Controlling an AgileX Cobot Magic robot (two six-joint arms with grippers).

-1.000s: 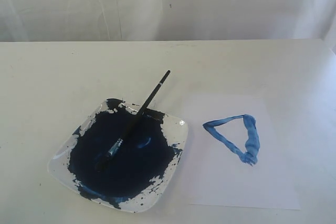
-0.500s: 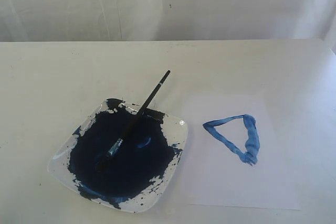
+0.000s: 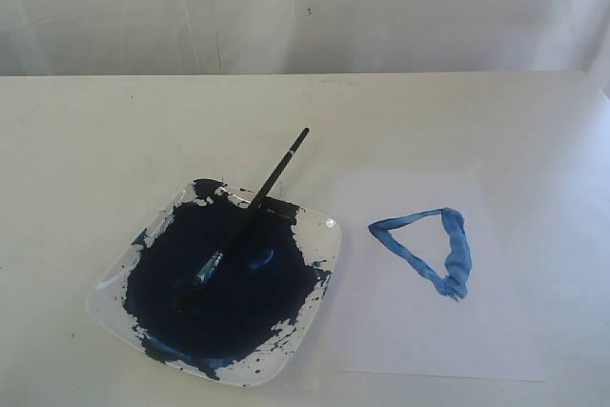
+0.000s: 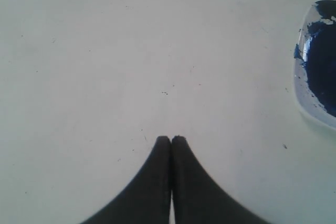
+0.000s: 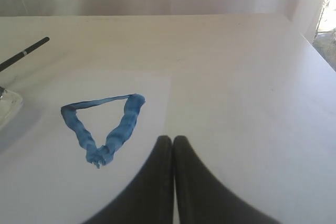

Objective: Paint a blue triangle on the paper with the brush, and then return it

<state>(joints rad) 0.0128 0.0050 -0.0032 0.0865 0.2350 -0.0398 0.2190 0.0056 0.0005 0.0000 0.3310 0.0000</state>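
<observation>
The blue triangle (image 3: 458,245), an uneven outline in streaky mid-blue strokes, sits on the paper (image 3: 419,331). It lies just ahead of the right gripper (image 5: 172,139) and a little off toward the plate side. That gripper's two dark fingers are pressed together with nothing between them, above the paper's (image 5: 52,182) near edge and the bare table beside it. From the wrist camera the triangle (image 5: 124,123) shows its narrow corner nearest the fingertips.

The brush (image 3: 246,216) rests farther out from the right gripper, beyond the triangle, and is held by neither arm. Its black handle leans over the rim of the clear square plate (image 3: 327,233) and juts past it above the cream table (image 3: 95,140). Its bristle end appears to lie in the dark blue pool of paint (image 3: 229,293), though dark on dark makes the tip hard to make out. Only the handle's end (image 5: 23,52) shows from the right wrist.

The left gripper (image 4: 171,139), its fingers likewise closed flat against each other and empty, is over bare tabletop. The plate's paint-smeared edge (image 4: 307,111) is well off to its side. A white backdrop (image 3: 381,7) closes the scene behind the table.
</observation>
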